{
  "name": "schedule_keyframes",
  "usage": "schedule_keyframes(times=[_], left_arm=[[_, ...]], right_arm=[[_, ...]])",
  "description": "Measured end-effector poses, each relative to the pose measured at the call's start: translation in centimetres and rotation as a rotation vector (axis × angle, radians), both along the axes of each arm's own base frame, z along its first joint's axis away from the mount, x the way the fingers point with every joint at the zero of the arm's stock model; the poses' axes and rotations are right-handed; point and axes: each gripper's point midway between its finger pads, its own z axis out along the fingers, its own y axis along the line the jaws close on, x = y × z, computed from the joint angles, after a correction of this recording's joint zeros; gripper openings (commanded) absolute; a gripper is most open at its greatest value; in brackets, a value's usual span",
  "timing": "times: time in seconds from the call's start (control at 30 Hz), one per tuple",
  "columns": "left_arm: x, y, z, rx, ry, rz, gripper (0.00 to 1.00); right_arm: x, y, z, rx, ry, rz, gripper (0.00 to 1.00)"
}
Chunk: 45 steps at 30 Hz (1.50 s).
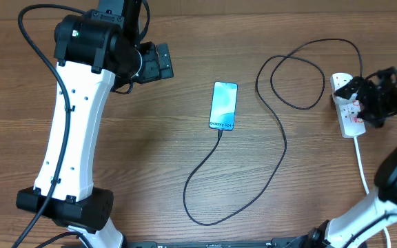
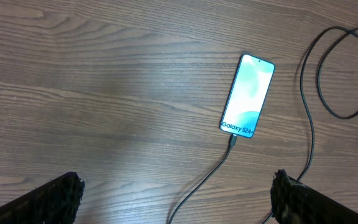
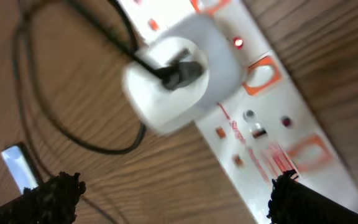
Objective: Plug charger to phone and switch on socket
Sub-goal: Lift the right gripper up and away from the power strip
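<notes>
The phone (image 1: 224, 105) lies flat mid-table with its light-blue screen lit, also seen in the left wrist view (image 2: 248, 95). The black charger cable (image 1: 281, 148) meets the phone's bottom edge (image 2: 232, 140), loops toward the table front, then curls back to a white adapter (image 3: 179, 74) plugged into the socket (image 1: 351, 116). A small red light (image 3: 237, 42) glows on the socket strip (image 3: 272, 134). My right gripper (image 1: 368, 102) hovers open just above the strip, nothing between its fingers (image 3: 300, 202). My left gripper (image 1: 158, 62) is open and empty, well to the left of the phone.
The socket's white cord (image 1: 361, 162) runs from the strip toward the table's front right. The cable's loops (image 1: 298, 76) lie between phone and strip. Bare wood shows between the left fingers (image 2: 51, 200).
</notes>
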Motion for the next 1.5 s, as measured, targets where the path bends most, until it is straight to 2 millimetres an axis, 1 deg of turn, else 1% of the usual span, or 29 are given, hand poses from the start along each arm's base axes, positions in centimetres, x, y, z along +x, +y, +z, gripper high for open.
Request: schedule_keyframes(times=[0.07, 0.1, 0.17, 0.2, 0.3, 0.37, 0.47, 0.57, 1.5], left_arm=[[0.0, 0.0, 0.0, 0.000, 0.000, 0.000, 1.00], [0.0, 0.0, 0.0, 0.000, 0.000, 0.000, 1.00], [0.0, 0.0, 0.0, 0.000, 0.000, 0.000, 1.00], [0.0, 0.0, 0.0, 0.000, 0.000, 0.000, 1.00], [0.0, 0.0, 0.0, 0.000, 0.000, 0.000, 1.00], [0.0, 0.0, 0.0, 0.000, 0.000, 0.000, 1.00], [0.0, 0.0, 0.0, 0.000, 0.000, 0.000, 1.00], [0.0, 0.0, 0.0, 0.000, 0.000, 0.000, 1.00], [0.0, 0.0, 0.0, 0.000, 0.000, 0.000, 1.00]], right_arm=[[-0.4, -0.1, 3.3, -0.048, -0.057, -0.003, 1.00], [-0.8, 0.1, 5.3, -0.072, -0.089, -0.003, 1.00], [-1.7, 0.7, 9.0, -0.113, -0.155, -0.001, 1.00], [-2.4, 1.3, 11.2, -0.134, -0.198, 0.001, 1.00], [-3.7, 2.5, 15.7, -0.190, -0.305, 0.009, 1.00], [-4.7, 3.2, 18.4, -0.227, -0.375, 0.012, 1.00], [-5.4, 3.6, 20.1, -0.251, -0.418, 0.013, 1.00], [-5.6, 3.7, 20.3, -0.256, -0.426, 0.012, 1.00], [-5.5, 3.6, 20.2, -0.254, -0.421, 0.012, 1.00]])
